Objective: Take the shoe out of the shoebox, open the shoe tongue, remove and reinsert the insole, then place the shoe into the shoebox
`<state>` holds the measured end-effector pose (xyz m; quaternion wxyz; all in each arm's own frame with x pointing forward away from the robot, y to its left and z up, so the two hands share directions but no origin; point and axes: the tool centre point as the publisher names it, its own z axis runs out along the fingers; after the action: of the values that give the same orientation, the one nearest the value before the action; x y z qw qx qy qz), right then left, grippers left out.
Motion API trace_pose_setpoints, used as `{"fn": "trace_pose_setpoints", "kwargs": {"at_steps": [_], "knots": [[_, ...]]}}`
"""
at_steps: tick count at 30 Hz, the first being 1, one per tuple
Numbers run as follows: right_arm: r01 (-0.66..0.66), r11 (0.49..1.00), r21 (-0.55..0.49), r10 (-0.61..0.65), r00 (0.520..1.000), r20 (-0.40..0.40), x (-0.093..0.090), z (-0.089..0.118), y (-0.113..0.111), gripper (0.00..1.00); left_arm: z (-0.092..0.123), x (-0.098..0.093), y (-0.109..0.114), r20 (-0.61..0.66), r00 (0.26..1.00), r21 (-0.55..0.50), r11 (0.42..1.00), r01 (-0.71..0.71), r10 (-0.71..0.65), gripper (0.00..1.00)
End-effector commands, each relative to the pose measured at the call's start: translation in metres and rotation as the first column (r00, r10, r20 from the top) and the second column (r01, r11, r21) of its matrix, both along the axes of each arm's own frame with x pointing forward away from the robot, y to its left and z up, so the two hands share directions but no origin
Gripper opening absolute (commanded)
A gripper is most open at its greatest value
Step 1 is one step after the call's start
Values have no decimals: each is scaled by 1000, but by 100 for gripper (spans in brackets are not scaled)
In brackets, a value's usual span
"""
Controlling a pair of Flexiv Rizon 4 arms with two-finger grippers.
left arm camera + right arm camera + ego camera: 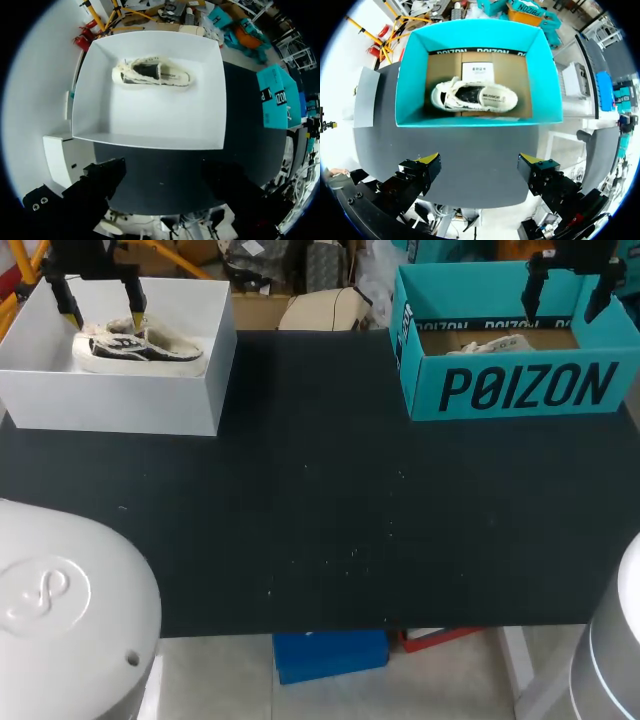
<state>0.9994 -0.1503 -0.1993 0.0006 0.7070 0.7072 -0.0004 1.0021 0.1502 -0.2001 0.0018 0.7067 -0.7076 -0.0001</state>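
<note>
A cream and black shoe point(135, 348) point(152, 75) lies sole down in a white shoebox point(110, 400) point(150, 125) at the table's far left. My left gripper point(102, 312) point(165, 180) hangs open above that box, with nothing between its fingers. In a teal shoebox point(520, 390) point(477, 117) at the far right lies a white shoe point(490, 345) point(472, 95), sole down. Above this box my right gripper point(565, 285) point(479, 162) is held open and empty, clear of the shoe.
The black tabletop point(320, 520) stretches between and in front of the two boxes. My arms' white housings point(60, 610) rise at the near left and near right corners.
</note>
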Motion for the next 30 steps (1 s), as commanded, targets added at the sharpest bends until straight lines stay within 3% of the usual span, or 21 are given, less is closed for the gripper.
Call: {"fn": "trace_pose_setpoints", "kwargs": {"at_steps": [1,27,30], "knots": [[0,1000,0,0,1000,0,0,0,0,100,0,0,0,0,1000,0,1000,0,0,100],[0,1000,0,0,1000,0,0,0,0,100,0,0,0,0,1000,0,1000,0,0,100],[0,1000,0,0,1000,0,0,0,0,100,4,0,1,72,974,-44,975,218,-214,100]]}}
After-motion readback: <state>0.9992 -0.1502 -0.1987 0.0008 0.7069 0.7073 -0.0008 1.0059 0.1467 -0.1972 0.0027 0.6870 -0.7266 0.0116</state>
